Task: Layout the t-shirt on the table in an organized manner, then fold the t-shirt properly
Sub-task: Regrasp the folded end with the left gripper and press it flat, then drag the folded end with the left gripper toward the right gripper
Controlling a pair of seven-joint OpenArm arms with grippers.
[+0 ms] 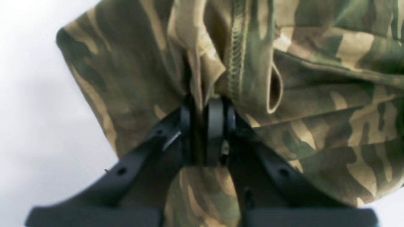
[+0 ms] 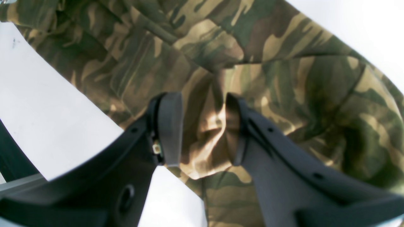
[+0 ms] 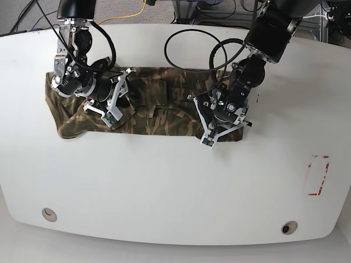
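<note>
T-shirt: the camouflage t-shirt (image 3: 148, 112) lay bunched into a long, narrow band across the far half of the table (image 3: 175, 186), running from one arm to the other, wrinkled and not spread flat.
Left gripper: the left gripper (image 1: 203, 132) was pinched tight on a gathered fold of the t-shirt (image 1: 315, 104), its two black fingers pressed together with cloth rising out between them; a stitched seam ran up just above the pinch.
Right gripper: the right gripper (image 2: 202, 126) stood parted over the t-shirt (image 2: 268, 72), a ridge of cloth lying in the gap between its fingers; the pads did not press on it.
Arms in the base view: the left gripper (image 3: 219, 118) sat over the band's right end, the right gripper (image 3: 112, 101) over its left part.
Table marks: a red-marked rectangle (image 3: 318, 175) lay well apart from the shirt near the right edge, and two round grommet holes (image 3: 49, 214) sat near the front edge.
Cable: a black cable loop (image 3: 194, 52) hung from the arm at the picture's right, above the table.
</note>
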